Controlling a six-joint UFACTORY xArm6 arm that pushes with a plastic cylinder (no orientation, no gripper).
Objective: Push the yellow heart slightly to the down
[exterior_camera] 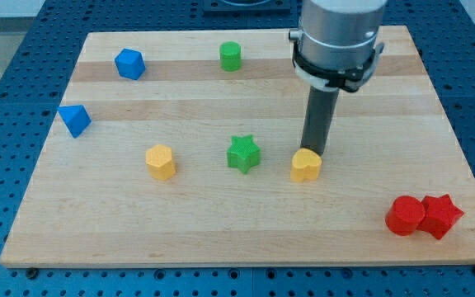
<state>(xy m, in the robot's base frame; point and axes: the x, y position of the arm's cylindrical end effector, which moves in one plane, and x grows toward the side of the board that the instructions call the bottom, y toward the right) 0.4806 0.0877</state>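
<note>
Dark rod upright from grey cylindrical arm housing [338, 37]; no jaws fitted. My tip [312, 152] touching top edge of smooth yellow heart block [306, 166], right of centre on pale wooden board [221, 231]. Green star block [243, 153] beside.

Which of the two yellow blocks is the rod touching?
The yellow heart, right of the green star: my tip sits at its upper edge. The other yellow block, a hexagon shape, lies left of the star, far from the tip.
</note>
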